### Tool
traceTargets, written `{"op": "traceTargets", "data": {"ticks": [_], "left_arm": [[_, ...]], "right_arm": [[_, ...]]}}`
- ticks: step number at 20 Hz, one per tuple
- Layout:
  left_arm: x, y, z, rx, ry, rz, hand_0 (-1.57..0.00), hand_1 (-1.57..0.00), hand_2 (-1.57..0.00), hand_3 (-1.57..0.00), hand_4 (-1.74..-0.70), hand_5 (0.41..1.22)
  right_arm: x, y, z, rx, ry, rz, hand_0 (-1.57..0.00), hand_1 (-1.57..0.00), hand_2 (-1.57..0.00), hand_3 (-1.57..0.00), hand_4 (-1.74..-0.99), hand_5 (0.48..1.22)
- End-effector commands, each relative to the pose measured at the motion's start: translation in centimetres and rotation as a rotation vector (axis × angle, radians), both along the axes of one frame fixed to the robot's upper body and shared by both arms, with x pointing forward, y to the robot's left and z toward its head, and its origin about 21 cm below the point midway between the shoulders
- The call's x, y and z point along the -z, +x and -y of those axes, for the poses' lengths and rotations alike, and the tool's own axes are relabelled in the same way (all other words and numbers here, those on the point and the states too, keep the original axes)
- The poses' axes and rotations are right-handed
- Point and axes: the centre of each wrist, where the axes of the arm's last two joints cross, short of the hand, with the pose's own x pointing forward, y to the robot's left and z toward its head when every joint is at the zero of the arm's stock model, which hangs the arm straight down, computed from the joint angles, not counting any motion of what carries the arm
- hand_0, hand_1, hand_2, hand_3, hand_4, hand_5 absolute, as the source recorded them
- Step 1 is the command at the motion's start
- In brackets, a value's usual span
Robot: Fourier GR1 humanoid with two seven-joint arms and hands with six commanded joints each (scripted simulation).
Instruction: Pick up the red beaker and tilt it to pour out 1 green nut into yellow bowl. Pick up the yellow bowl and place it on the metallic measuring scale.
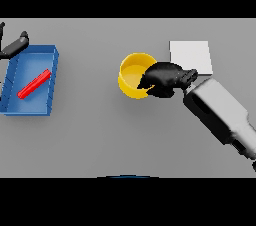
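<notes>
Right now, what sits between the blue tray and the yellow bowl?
Nothing: in the head view only bare grey table lies between the blue tray and the yellow bowl.

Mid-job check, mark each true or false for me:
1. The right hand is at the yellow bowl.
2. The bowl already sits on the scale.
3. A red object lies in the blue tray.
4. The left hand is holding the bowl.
1. True: the right hand grips the yellow bowl at its right rim.
2. False: the bowl stands on the table, left of the metallic scale.
3. True: a red object lies tilted in the blue tray.
4. False: the left hand is at the far left, above the tray.
</notes>
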Motion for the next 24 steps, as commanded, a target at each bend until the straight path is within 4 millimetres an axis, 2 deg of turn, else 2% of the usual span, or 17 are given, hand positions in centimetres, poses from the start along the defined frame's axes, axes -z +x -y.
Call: {"op": "traceTargets", "data": {"ticks": [1,5,6,11,14,18,19,22,24], "left_arm": [[-0.2,0.0,-0.2,0.008,0.003,0.007,0.0,0.0,0.0,0.0,-0.8,0.737],[0.2,-0.2,-0.6,0.005,0.01,0.003,0.0,0.0,0.0,0.0,-0.8,0.747],[0.0,0.0,-0.6,-0.004,0.009,0.0,0.0,0.0,0.0,0.0,-0.79,0.748],[-0.5,-0.1,-0.7,0.002,-0.009,0.011,0.0,0.0,0.0,0.0,-0.8,0.754],[-0.4,0.1,-1.2,-0.014,0.005,-0.006,0.0,0.0,0.0,0.0,-0.8,0.755],[-0.3,0.3,-0.8,-0.001,-0.005,-0.006,0.0,0.0,0.0,0.0,-0.8,0.753],[-0.6,0.1,-0.7,-0.008,-0.016,0.0,0.0,0.0,0.0,0.0,-0.81,0.752],[-0.8,-0.5,-0.7,-0.022,-0.02,-0.001,0.0,0.0,0.0,0.0,-0.82,0.762],[-1.1,-0.4,-0.7,-0.034,-0.025,-0.006,0.0,0.0,0.0,0.0,-0.83,0.767]], "right_arm": [[-0.2,0.1,0.1,0.005,-0.004,0.001,-1.56,-1.55,-1.56,-1.36,-1.724,1.218],[-1.6,0.9,1.5,0.053,0.0,0.029,-1.57,-1.56,-1.56,-1.27,-1.723,1.219],[-2.0,1.0,1.5,0.071,-0.006,0.056,-1.47,-1.53,-1.57,-1.28,-1.723,1.22],[-2.8,2.6,4.4,0.171,-0.044,0.114,-1.54,-1.56,-1.57,-1.41,-1.726,1.221],[-3.5,4.1,6.0,0.236,-0.061,0.139,-1.55,-1.56,-1.57,-1.38,-1.725,1.221],[-3.0,5.1,7.3,0.262,-0.063,0.141,-1.56,-1.57,-1.57,-1.27,-1.723,1.221],[-2.9,5.1,7.3,0.258,-0.06,0.143,-1.57,-1.55,-1.57,-1.33,-1.725,1.221],[-1.5,6.1,10.3,0.398,-0.099,0.139,-1.54,-1.46,-1.53,-1.45,-1.727,1.221],[-1.1,6.6,10.9,0.414,-0.095,0.135,-1.53,-1.42,-1.5,-1.49,-1.729,1.221]]}}
